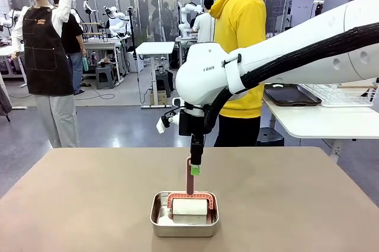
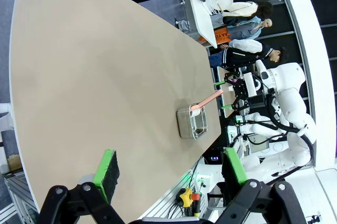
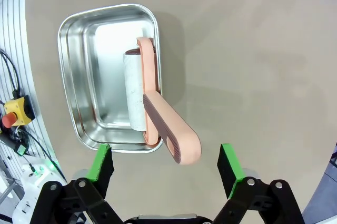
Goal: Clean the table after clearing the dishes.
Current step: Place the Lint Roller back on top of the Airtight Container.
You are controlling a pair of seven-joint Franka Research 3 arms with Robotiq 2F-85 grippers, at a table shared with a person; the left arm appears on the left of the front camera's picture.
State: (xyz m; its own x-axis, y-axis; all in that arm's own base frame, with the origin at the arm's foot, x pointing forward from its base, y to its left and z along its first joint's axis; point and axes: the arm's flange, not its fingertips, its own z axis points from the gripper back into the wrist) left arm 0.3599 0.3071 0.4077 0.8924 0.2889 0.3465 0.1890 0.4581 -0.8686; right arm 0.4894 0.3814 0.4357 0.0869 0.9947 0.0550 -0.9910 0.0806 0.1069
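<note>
Table (image 1: 89, 193) top bears a steel pan (image 1: 184, 223) holding a lint roller (image 1: 189, 204). Right gripper (image 3: 166, 163) hovers released, jaws wide, around the roller's upright handle tip. Left gripper (image 2: 168, 174) hangs open, grasping nothing

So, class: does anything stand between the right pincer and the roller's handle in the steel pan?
Nothing visible does. The right pincer hangs open just above the pink handle of the roller, which sits in the steel pan on the table.
</note>
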